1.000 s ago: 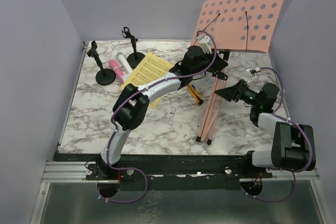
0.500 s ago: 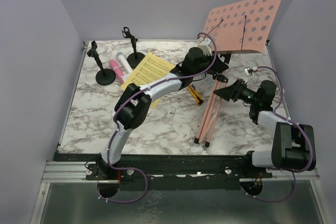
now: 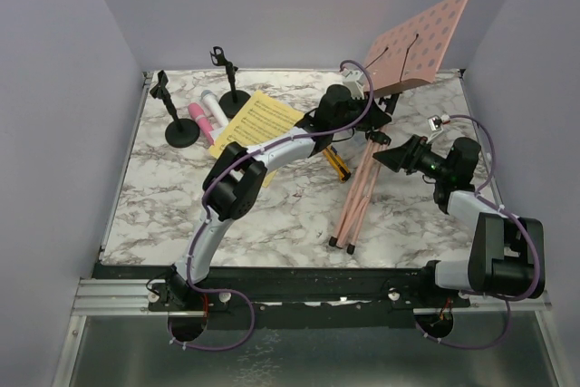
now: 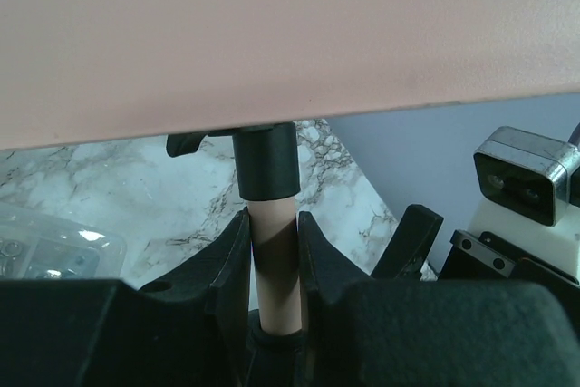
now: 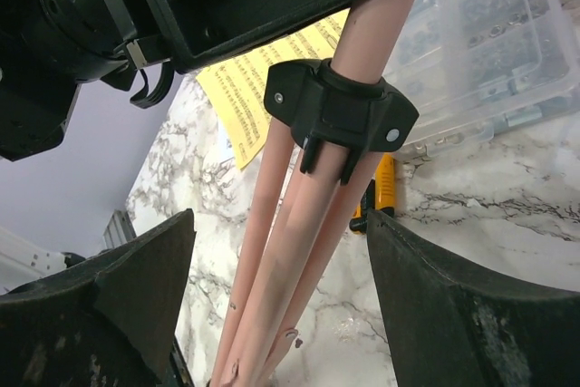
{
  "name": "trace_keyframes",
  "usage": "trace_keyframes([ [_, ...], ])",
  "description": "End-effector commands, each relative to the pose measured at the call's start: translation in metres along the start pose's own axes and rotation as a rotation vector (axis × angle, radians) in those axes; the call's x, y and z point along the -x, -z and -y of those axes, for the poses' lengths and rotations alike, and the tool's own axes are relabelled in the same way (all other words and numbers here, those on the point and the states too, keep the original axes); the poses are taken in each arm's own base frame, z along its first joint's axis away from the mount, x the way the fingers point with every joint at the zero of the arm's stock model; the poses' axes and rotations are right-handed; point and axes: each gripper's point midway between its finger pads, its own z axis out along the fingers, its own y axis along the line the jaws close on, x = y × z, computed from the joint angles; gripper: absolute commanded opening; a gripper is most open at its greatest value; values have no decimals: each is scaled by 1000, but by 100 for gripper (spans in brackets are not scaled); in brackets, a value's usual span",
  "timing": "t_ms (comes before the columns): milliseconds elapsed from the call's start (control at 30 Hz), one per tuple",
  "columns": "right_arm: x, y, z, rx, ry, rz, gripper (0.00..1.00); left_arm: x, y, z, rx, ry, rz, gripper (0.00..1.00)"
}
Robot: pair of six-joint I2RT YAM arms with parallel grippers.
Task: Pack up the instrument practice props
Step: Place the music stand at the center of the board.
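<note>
The pink perforated music rack (image 3: 420,43) stands tilted at the back right, its tripod legs (image 3: 355,197) folded together. My left gripper (image 3: 381,108) is shut on its pole (image 4: 275,269) just under the black collar. My right gripper (image 3: 388,159) is open, its fingers either side of the legs (image 5: 299,260) without touching. At the back left lie a pink microphone (image 3: 198,121) and a white microphone (image 3: 214,108), between two black mic holders (image 3: 181,129) (image 3: 234,97). A yellow sheet-music page (image 3: 254,124) lies under the left arm.
A yellow-and-black utility knife (image 3: 337,162) lies by the legs. A clear compartment box (image 5: 489,52) sits behind the rack. Grey walls enclose the marble table (image 3: 154,206) on three sides.
The rack's perforated desk has turned partly edge-on, and the leg tips have slid a little left. The right gripper is still open.
</note>
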Motion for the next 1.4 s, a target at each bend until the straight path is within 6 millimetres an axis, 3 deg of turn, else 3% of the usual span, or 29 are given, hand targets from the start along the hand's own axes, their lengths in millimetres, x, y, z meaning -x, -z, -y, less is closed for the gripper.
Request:
trace_keyframes([
  [0, 14, 1, 3, -29, 39, 29, 80, 108, 18, 100, -291, -125, 301, 0],
  [533, 52, 23, 17, -138, 175, 79, 89, 96, 9, 79, -288, -57, 286, 0],
  [633, 65, 27, 11, -144, 247, 43, 90, 91, 7, 76, -288, -42, 279, 0],
  [1067, 89, 50, -19, -194, 529, 69, 92, 71, -1, 56, -273, -2, 245, 0],
  [1267, 91, 54, -24, -191, 584, 47, 92, 70, -2, 52, -267, 6, 248, 0],
  [1367, 84, 53, -39, -99, 645, -16, 94, 70, -2, 51, -269, 18, 247, 0],
])
